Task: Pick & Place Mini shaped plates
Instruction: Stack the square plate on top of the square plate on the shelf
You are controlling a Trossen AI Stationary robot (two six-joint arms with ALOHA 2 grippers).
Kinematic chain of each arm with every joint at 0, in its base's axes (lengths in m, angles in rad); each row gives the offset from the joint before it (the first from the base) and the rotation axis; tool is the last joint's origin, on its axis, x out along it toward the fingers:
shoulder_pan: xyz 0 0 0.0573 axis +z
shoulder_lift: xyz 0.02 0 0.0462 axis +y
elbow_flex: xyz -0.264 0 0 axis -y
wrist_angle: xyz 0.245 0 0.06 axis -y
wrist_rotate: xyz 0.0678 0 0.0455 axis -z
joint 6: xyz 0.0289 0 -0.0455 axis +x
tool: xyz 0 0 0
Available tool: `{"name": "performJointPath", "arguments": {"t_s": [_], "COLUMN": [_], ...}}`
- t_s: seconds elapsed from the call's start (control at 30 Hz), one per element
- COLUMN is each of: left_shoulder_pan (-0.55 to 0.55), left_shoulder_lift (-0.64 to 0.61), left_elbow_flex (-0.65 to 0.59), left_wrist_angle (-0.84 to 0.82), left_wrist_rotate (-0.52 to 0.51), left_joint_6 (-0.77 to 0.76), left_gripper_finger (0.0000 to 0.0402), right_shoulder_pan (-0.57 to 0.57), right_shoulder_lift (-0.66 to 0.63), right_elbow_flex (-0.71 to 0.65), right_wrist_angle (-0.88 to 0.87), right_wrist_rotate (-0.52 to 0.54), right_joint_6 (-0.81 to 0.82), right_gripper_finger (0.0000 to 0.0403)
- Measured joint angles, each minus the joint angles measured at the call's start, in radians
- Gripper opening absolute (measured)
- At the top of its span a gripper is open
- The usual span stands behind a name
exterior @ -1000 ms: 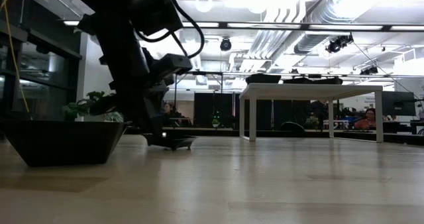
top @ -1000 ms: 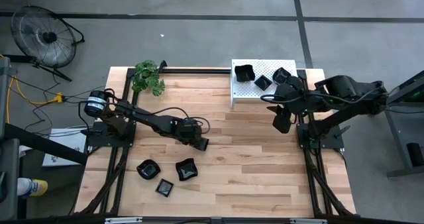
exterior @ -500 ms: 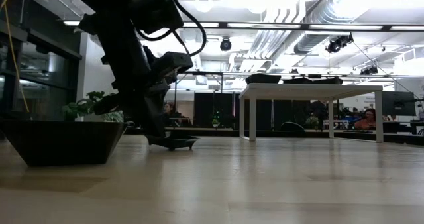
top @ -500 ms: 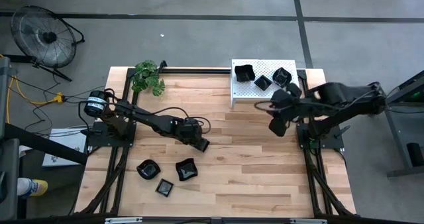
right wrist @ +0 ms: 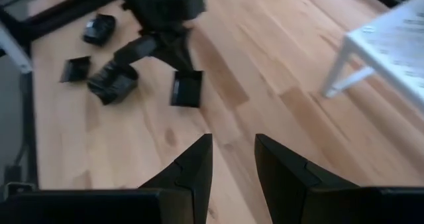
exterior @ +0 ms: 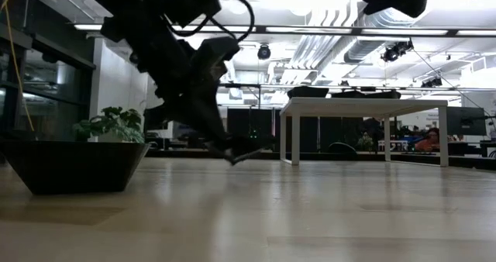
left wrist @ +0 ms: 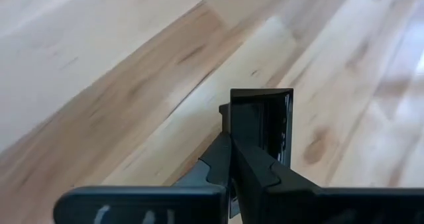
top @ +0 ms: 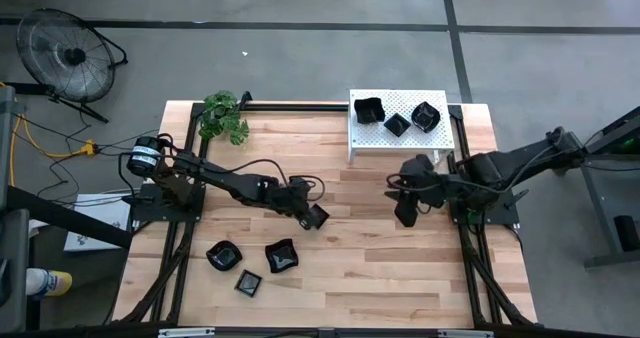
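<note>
The left gripper [top: 314,215] is clamped on the rim of a square mini plate [left wrist: 262,128], lifting it off the counter [top: 370,268] left of the white rack [top: 402,138], seemingly to carry it there, while the right gripper [top: 405,210], fingers parted and empty, comes down in front of the rack.

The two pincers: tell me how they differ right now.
The left pincer is shut on a square black plate, held clear of the table; the right pincer is open and holds nothing. The left pincer is near the middle of the wooden table, while the right pincer hangs toward the table's right side, in front of the white rack. Both are dark and two-fingered.
</note>
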Motion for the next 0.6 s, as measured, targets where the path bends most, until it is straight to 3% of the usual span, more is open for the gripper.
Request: {"name": "performJointPath", "arguments": {"t_s": [0.3,0.6], "left_shoulder_pan": [0.000,0.000], "left_shoulder_lift": [0.000,0.000], "left_elbow_flex": [0.000,0.000], "left_wrist_angle": [0.164,0.498], "left_wrist_rotate": [-0.032,-0.134], "left_joint_6": [0.124,0.356], "left_gripper_finger": [0.0003,0.0001], "right_shoulder_pan": [0.003,0.008], "right_shoulder_lift": [-0.010,-0.010], "right_elbow_flex": [-0.103,-0.165], "right_wrist_angle": [0.186,0.351], "right_wrist_rotate": [-0.051,0.021], "right_joint_6": [-0.020,0.043], "right_gripper_finger": [0.0108,0.0108]}}
